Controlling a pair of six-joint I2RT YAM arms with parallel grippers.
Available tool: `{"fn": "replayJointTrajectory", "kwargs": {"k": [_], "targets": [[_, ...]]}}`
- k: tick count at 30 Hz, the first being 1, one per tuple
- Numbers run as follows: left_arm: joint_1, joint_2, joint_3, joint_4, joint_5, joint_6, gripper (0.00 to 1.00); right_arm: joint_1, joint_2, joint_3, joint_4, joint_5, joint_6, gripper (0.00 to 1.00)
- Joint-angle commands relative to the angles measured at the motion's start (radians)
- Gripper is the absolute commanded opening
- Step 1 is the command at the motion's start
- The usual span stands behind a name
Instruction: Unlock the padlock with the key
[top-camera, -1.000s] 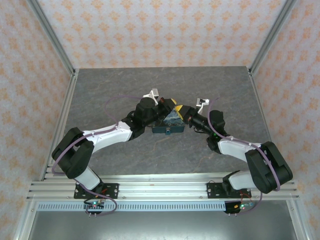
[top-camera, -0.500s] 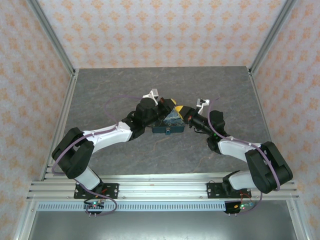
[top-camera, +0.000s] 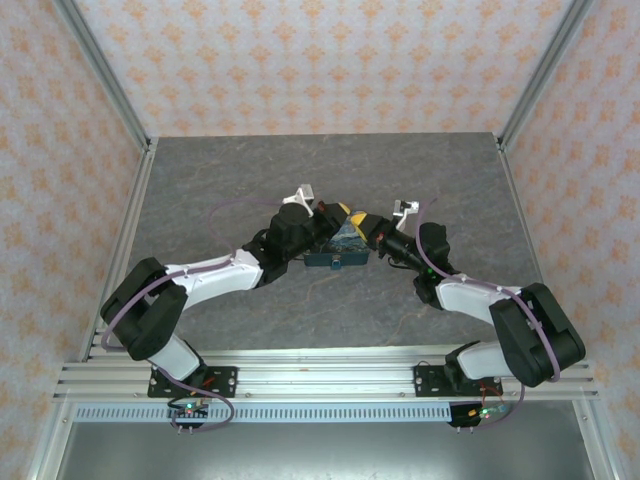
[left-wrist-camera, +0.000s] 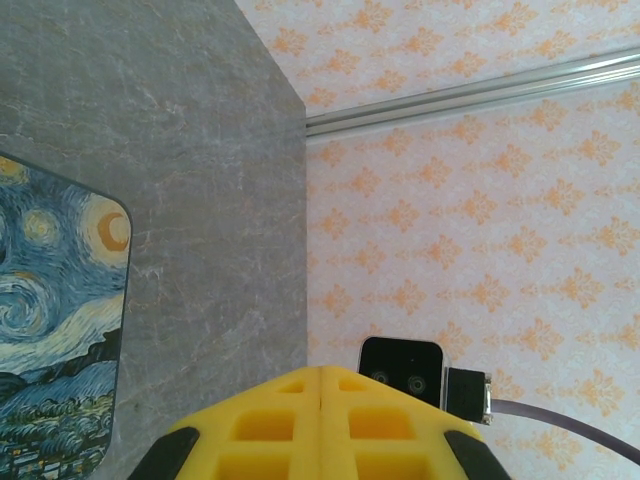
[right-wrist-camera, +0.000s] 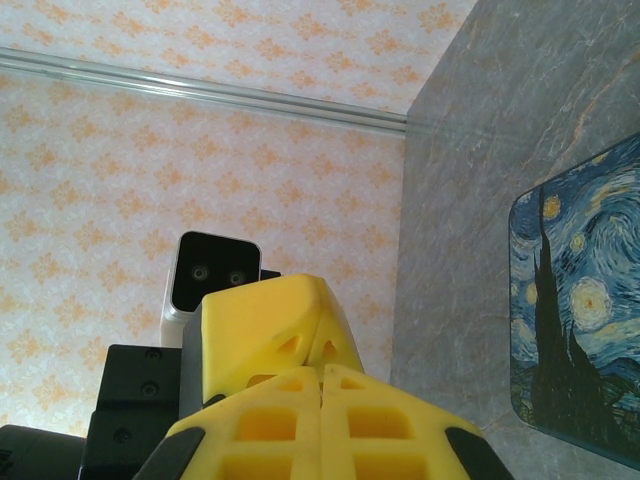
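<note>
Left gripper (top-camera: 340, 211) and right gripper (top-camera: 360, 221) are both pinched shut, tips close together over the one painted box (top-camera: 346, 240). Padlock: can't tell where it lies.

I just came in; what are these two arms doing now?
Both arms reach to the middle of the grey table. The left gripper and the right gripper are shut, their yellow tips close together near a box with a starry-night print. Its dark teal front side has a clasp on it. Where the padlock is, I cannot tell.
</note>
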Motion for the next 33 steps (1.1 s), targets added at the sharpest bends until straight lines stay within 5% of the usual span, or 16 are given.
{"fn": "replayJointTrajectory", "kwargs": {"k": [1, 7, 9, 11, 13, 21, 25, 33], "targets": [[0.005, -0.034, -0.013, -0.006, -0.056, 0.005, 0.00, -0.023, 0.004, -0.008, 0.073, 0.059, 0.006, 0.00], [0.007, -0.038, 0.010, -0.050, -0.051, 0.029, 0.05, -0.024, 0.002, -0.009, 0.074, 0.045, 0.002, 0.00], [0.013, -0.056, 0.020, -0.094, -0.054, 0.055, 0.21, -0.027, -0.005, -0.012, 0.060, 0.041, -0.006, 0.00], [0.025, -0.088, 0.017, -0.143, -0.055, 0.078, 0.56, -0.033, -0.015, -0.016, 0.040, 0.040, -0.013, 0.00], [0.038, -0.131, 0.013, -0.232, -0.063, 0.113, 0.72, -0.044, -0.030, -0.020, 0.006, 0.037, -0.026, 0.00], [0.041, -0.224, 0.126, -0.839, -0.141, 0.385, 1.00, -0.071, -0.005, 0.038, -0.154, 0.019, -0.100, 0.00], [0.026, -0.189, 0.155, -1.068, -0.222, 0.425, 1.00, -0.071, 0.058, 0.083, -0.176, 0.007, -0.105, 0.00], [-0.052, -0.297, -0.133, -0.712, -0.144, 0.494, 0.95, -0.071, 0.125, 0.124, -0.221, 0.007, -0.117, 0.00]]}}
